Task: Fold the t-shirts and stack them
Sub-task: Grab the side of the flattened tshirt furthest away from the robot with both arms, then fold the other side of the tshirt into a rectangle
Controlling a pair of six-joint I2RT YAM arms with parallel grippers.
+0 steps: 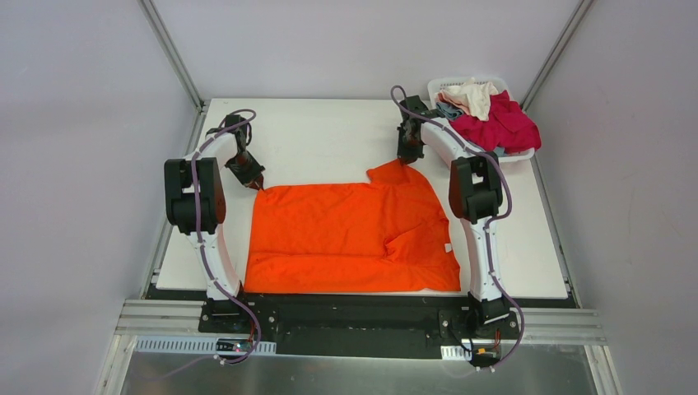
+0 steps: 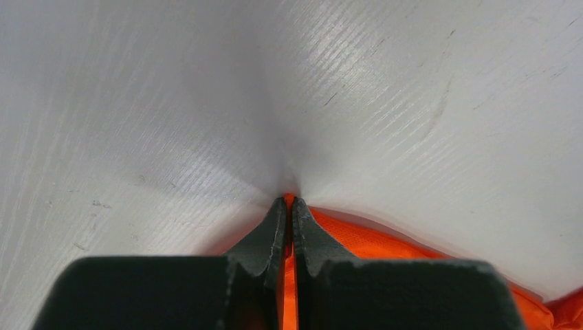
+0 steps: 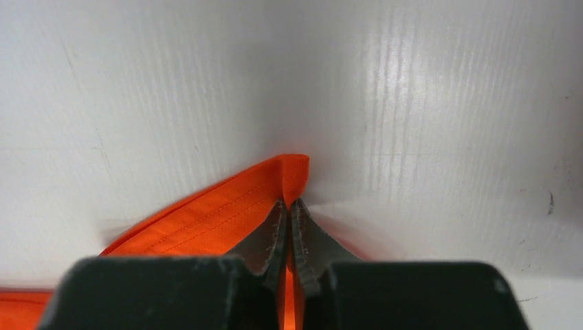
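The bright orange t-shirt (image 1: 354, 237) lies spread on the white table (image 1: 329, 140), reaching its near edge. My left gripper (image 1: 256, 184) is shut on the shirt's far left corner; the left wrist view shows orange cloth (image 2: 371, 240) pinched between the jaws of that gripper (image 2: 289, 204). My right gripper (image 1: 403, 161) is shut on the shirt's far right corner, a hemmed edge (image 3: 227, 206) held in the gripper's (image 3: 288, 205) closed jaws. A crimson-magenta t-shirt (image 1: 502, 125), a cream one (image 1: 471, 95) and a grey-blue one (image 1: 449, 108) lie heaped in the basket.
A white slotted plastic basket (image 1: 522, 153) stands at the far right corner of the table. Bare white tabletop lies beyond the orange shirt. Grey walls and metal frame posts (image 1: 169, 49) surround the table.
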